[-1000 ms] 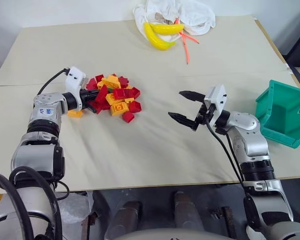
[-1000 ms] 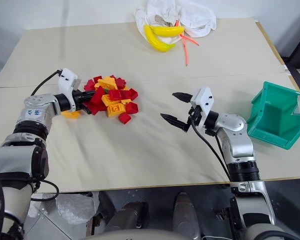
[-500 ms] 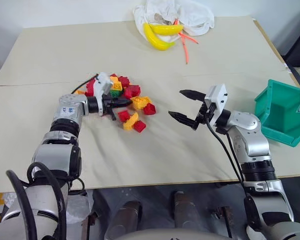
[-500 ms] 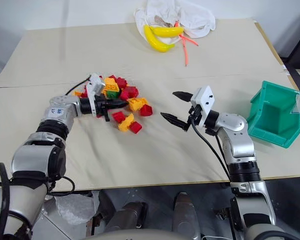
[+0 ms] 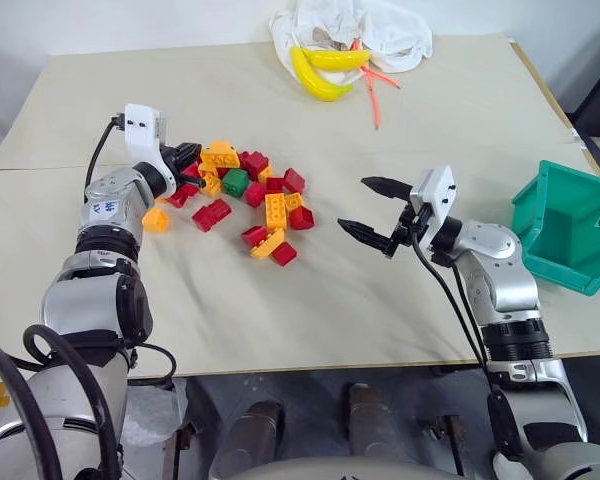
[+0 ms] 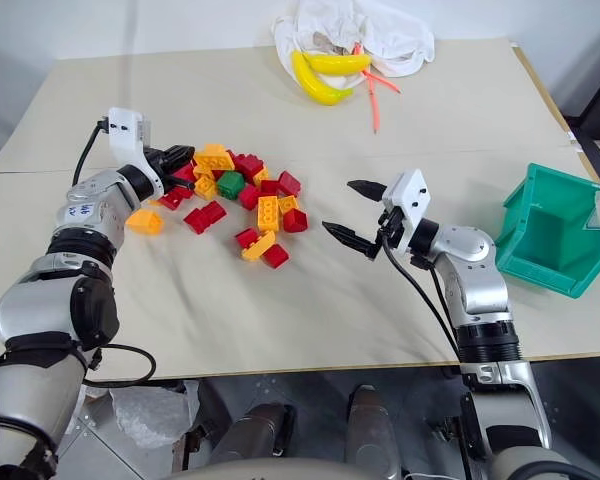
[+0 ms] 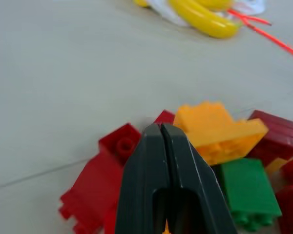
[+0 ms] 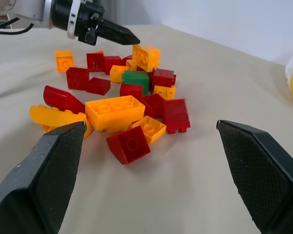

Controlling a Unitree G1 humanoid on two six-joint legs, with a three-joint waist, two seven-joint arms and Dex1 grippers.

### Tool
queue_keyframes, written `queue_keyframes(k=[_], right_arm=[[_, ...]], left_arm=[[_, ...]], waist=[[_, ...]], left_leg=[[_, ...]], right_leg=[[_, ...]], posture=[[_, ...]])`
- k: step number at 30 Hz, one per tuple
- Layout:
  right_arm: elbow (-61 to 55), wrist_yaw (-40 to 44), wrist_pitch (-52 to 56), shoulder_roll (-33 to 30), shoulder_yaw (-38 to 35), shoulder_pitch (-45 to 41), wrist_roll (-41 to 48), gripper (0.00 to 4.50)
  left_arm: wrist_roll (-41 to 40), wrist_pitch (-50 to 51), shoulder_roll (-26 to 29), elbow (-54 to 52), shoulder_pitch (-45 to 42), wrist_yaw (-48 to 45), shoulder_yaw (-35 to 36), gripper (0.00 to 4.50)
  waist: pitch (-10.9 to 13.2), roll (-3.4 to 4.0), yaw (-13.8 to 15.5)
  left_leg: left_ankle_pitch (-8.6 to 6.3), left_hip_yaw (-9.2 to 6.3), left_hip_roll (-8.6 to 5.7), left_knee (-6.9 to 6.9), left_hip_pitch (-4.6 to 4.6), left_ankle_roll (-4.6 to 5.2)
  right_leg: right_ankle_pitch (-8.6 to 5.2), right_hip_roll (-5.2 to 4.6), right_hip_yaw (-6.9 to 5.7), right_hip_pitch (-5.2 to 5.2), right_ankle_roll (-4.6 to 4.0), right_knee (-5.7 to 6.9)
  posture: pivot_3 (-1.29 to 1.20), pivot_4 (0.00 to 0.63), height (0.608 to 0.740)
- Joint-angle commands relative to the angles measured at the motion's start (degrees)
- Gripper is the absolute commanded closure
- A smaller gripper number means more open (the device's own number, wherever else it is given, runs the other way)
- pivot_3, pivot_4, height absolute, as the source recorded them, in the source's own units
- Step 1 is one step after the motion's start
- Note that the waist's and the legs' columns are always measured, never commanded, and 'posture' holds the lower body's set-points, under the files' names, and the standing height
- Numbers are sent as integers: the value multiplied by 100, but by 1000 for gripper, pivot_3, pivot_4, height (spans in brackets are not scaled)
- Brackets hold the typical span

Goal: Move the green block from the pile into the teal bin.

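so the count: one green block (image 5: 235, 182), one teal bin (image 5: 565, 228), two bananas (image 5: 320, 66) up by a white bag (image 5: 380, 28), roughly a dozen red bricks and maybe eight orange-yellow ones in the pile (image 5: 248, 202)

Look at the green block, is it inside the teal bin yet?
No, the green block lies on the table among the red and orange bricks of the pile, far from the teal bin.

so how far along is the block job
Done: the pile is spread out and the green block lies exposed. In hand: nothing; the left gripper is shut, empty, at the pile's edge, and the right gripper is open. Left: grasp the block, carry it to the teal bin.
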Motion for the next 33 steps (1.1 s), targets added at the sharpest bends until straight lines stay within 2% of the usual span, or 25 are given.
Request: queue_keyframes(k=[1,7,15,20,23,26,27,30,33], right_arm=[[-70,-20,-135,15,-50,-90,30,0],[-137,-38,-150,-7,-75,-42,35,0],[-257,-90,-136,-32,-100,44,50,0],[-237,-107,-140,-36,-103,23,51,0],[-232,-122,-138,-34,-104,7,53,0],[-165,-133,-147,-39,-115,-41,49,0],[-142,-131,-158,-40,-113,-52,42,0],[-50,-115,-184,-29,-91,-101,20,0],[18,-88,-161,-29,-81,-167,32,0]], left_arm=[[133,71,-167,147,1,-209,-122,4481],[285,251,-488,171,38,-942,-405,4481],[345,595,-683,153,49,-1448,-512,4481],[325,894,-857,-165,165,-2491,-760,4481],[230,993,-861,-471,248,-2778,-790,4481],[202,666,-815,-764,292,-1987,-640,4481],[240,696,-770,-786,235,-1297,-552,4481],[388,1052,-734,-1227,212,-305,-586,3882],[430,1491,-854,-1901,286,417,-622,2973]], waist=[[-1,0,2],[-3,-2,11],[-4,-4,-1],[-4,-3,5],[-4,-3,5],[-4,-4,7],[-4,-4,1],[-2,-7,-10],[-2,-7,8]], left_leg=[[0,0,0,3,0,0],[0,0,-7,18,2,1],[-1,3,-6,23,5,-1],[-1,4,-8,27,5,0],[-1,4,-9,28,4,0],[-1,2,-7,28,4,-1],[-1,2,-7,28,4,-1],[-1,3,-4,29,3,-2],[-1,4,-4,28,2,-2]], right_leg=[[0,0,0,1,0,2],[1,-5,0,7,2,14],[1,-5,3,6,2,27],[2,-5,3,7,2,28],[2,-5,4,7,2,28],[2,-4,3,6,2,29],[2,-5,4,6,1,29],[2,-3,7,4,1,30],[2,-3,8,2,1,31]], posture=[[0,150,740],[0,150,740],[0,150,740],[0,150,740],[0,150,740],[0,150,740],[0,150,740],[0,150,740],[0,150,740]])
